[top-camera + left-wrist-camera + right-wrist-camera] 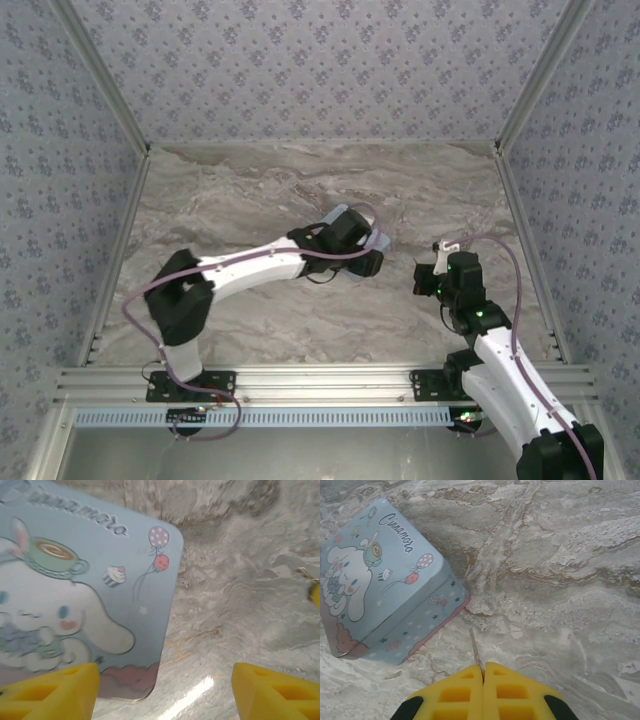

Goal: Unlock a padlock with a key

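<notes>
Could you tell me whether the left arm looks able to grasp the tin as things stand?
Probably yes: the left gripper hangs open close above the tin, with nothing between them. One finger is over the tin's top, though, so it would likely have to shift sideways to straddle it.

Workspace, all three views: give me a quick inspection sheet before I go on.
Surface: marbled table, dry, with a glossy glare patch in the left wrist view.
Job's things: key, a thin sliver sticking out ahead of the right fingers, apart from the tin.
Clutter: tin, pale blue, cartoon lid up, lying mid-table.
Grippers: left gripper open over the tin's near corner, contact cannot be told; right gripper shut on the key.
Cables: left cable loops off the left arm; right cable arcs over the right arm; neither snagged.
Surroundings: patterned walls on three sides, metal rail at the near edge.
</notes>
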Robot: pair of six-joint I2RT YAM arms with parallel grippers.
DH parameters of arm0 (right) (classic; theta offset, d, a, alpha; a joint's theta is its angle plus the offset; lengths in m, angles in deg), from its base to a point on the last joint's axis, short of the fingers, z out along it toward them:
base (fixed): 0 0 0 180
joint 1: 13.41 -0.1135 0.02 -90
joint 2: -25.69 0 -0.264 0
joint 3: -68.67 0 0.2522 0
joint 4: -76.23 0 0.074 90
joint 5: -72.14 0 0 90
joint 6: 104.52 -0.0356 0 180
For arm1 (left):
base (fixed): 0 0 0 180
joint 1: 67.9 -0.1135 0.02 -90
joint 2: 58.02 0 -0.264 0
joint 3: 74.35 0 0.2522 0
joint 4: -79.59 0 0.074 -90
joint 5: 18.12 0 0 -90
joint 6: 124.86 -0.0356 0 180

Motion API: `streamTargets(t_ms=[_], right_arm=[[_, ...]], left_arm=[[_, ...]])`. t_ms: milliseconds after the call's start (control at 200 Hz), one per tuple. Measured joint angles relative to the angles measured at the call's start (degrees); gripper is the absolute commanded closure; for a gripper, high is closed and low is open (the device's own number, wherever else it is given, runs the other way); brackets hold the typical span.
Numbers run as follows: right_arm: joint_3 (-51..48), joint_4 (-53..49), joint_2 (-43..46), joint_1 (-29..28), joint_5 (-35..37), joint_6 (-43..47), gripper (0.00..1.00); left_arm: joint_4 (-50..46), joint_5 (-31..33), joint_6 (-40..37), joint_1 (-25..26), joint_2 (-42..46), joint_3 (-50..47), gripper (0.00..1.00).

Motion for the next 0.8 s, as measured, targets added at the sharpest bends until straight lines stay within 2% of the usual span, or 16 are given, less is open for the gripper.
streamTargets(t_ms=[160, 260, 370, 590, 799], right_arm=[[-0.07, 2.03, -0.09, 0.00, -2.89, -0.85, 1.00], [-0.20, 3.87, -0.90, -0.09, -4.35, -1.49, 1.00], [-0.55, 5.57, -2.14, -0.79, -5.09, -2.21, 1.00], [-0.68, 7.34, -3.67, -3.13, -5.31, -2.38, 1.00], [-0.81, 8.44, -3.80, -4.22, -4.90, -2.38, 1.00]], left_arm=[[11.50, 0.04, -5.20, -3.91, 13.44, -14.34, 0.24], [20.94, 1.14, -9.57, -6.05, 20.02, -25.18, 0.11], [25.51, 2.12, -13.18, -7.41, 24.09, -33.77, 0.11], [24.44, -1.25, -15.50, -13.75, 23.61, -35.56, 0.14], [26.25, -4.96, -15.32, -14.19, 14.47, -35.80, 0.17]])
